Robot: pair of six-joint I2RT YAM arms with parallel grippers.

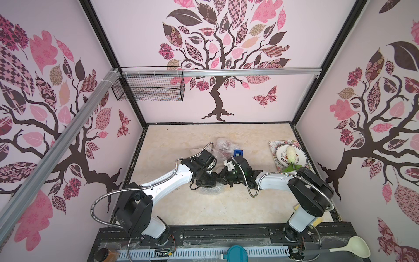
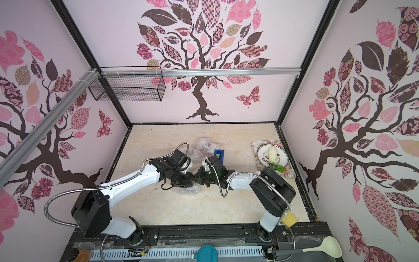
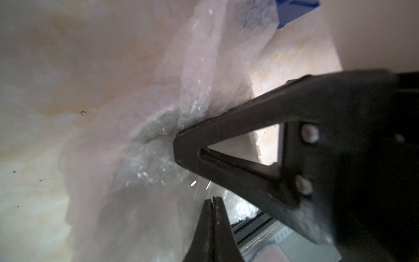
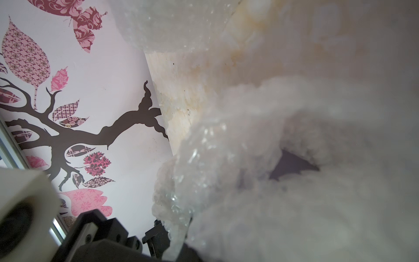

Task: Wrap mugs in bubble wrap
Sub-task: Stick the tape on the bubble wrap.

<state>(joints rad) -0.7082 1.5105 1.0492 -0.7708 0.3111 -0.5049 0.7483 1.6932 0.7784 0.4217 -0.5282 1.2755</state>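
1. Black-fingered left gripper (image 3: 179, 147) has its jaws fully closed. Its tip pinches a pucker of clear, crinkly bubble wrap (image 3: 158, 165), probably so the gathered fold cannot spring open.
2. The black right gripper (image 3: 213, 200) meets it from 3 o'clock with jaws pressed together at the sheet's edge. I cannot tell whether film sits between them.
3. Both work on one bundle at the centre of the cream marbled table (image 1: 204, 211). A pale rounded form (image 3: 149, 127) under the film is likely a mug, though too blurred to be sure.
4. At 12 o'clock from the grippers lies more of the same wrapped bundle, showing red.
5. A blue plastic tape dispenser (image 1: 238, 154) stands at 1 o'clock, just beside that bundle, handy for sealing.
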